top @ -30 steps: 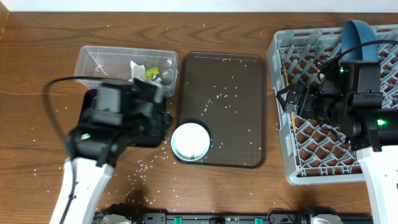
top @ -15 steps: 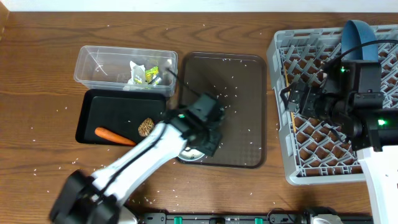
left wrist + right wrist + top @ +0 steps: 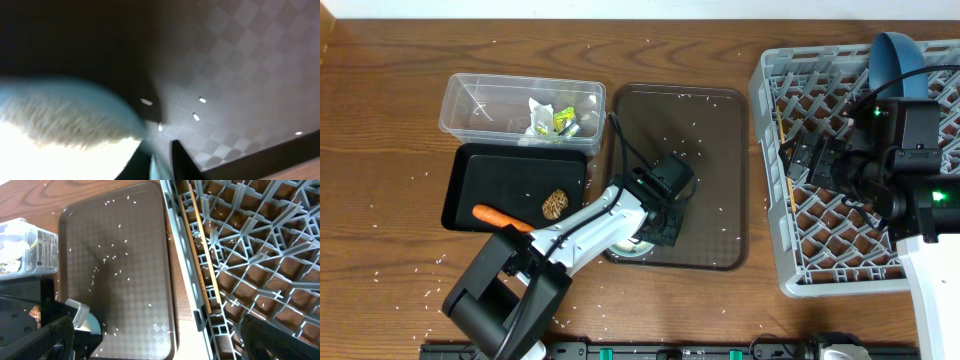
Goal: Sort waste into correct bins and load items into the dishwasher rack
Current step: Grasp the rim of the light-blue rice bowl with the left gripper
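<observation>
My left gripper (image 3: 658, 218) is down on the brown serving tray (image 3: 710, 150), shut on the wall of the light blue cup (image 3: 630, 248); the left wrist view shows its fingers (image 3: 162, 162) astride the blurred cup rim (image 3: 60, 125). The cup also shows in the right wrist view (image 3: 92, 322). My right gripper (image 3: 798, 165) is open and empty over the left side of the grey dishwasher rack (image 3: 772, 240). The dark blue plate (image 3: 900, 55) stands in the rack's far corner. The clear tub (image 3: 470, 100) holds tissue (image 3: 538, 108) and the wrapper (image 3: 563, 118). The black tray (image 3: 480, 180) holds the carrot stick (image 3: 500, 215) and brown lump (image 3: 555, 203).
White rice grains lie scattered on the serving tray (image 3: 125, 265) and on the wooden table (image 3: 380, 200). A thin wooden stick (image 3: 200, 255) lies along the rack's left inner edge. The white bowl and the pink cup are out of view.
My left arm has swung right from over the black tray to the cup on the serving tray and closed on its rim. The right arm has barely moved.
</observation>
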Controlling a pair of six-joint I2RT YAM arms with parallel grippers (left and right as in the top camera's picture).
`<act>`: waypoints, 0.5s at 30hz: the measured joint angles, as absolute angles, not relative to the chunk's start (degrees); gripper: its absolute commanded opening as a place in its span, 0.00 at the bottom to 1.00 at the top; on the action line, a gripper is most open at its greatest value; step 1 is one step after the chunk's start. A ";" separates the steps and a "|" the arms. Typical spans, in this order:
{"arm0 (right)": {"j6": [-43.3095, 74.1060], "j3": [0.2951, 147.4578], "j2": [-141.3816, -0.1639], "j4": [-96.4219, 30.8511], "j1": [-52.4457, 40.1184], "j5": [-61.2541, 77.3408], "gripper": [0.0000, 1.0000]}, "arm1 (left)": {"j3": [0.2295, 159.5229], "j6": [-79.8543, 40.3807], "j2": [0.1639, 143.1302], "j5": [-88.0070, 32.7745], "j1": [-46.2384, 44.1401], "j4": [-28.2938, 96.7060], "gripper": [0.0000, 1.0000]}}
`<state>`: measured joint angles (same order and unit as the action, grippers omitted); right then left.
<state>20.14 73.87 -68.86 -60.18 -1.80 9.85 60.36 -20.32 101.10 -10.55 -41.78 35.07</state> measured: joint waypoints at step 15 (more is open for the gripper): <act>20.14 73.87 -68.16 -59.31 2.42 9.15 0.99 | 61.87 -19.42 96.12 -8.16 -40.47 40.62 0.06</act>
